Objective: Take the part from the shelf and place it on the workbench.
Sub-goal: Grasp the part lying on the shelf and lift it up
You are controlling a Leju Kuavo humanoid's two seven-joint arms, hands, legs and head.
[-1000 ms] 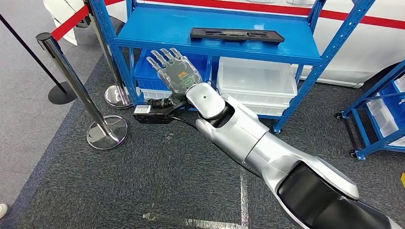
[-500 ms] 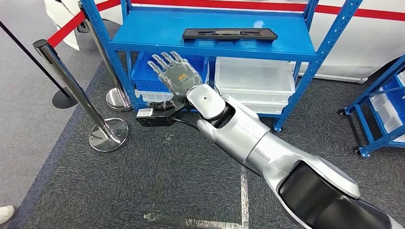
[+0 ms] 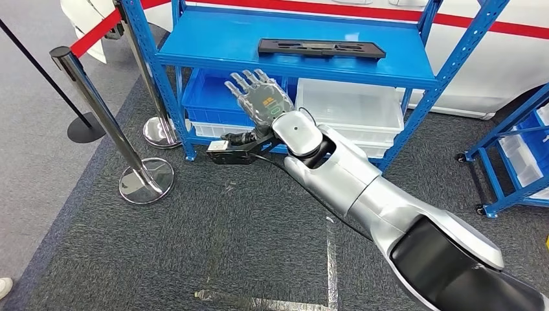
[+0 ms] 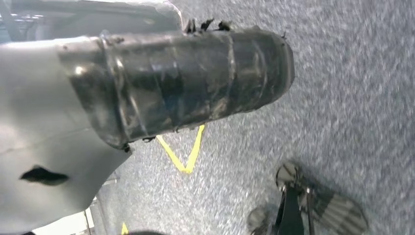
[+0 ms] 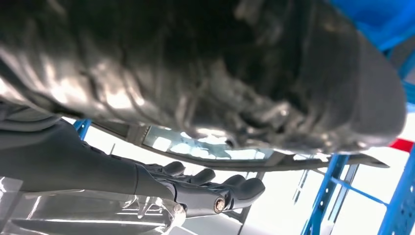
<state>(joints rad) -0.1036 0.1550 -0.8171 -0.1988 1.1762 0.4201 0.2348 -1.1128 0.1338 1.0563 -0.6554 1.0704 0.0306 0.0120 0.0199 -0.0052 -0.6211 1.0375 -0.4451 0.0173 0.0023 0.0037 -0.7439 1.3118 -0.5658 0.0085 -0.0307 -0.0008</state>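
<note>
While the part (image 3: 321, 48) lies untouched on the blue shelf (image 3: 213, 39), the right hand (image 3: 262, 98) hovers below it, fingers spread, empty. Reach step; next calls for lifting above the shelf edge. Left hand's state: cannot tell from the wrist view.

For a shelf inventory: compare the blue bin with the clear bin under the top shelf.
The blue bin is opaque and sits toward the shelf's left post; the clear bin is see-through and sits toward the right. The right hand overlaps the blue bin's right end, not the clear bin. Both sit on the lower level.
</note>
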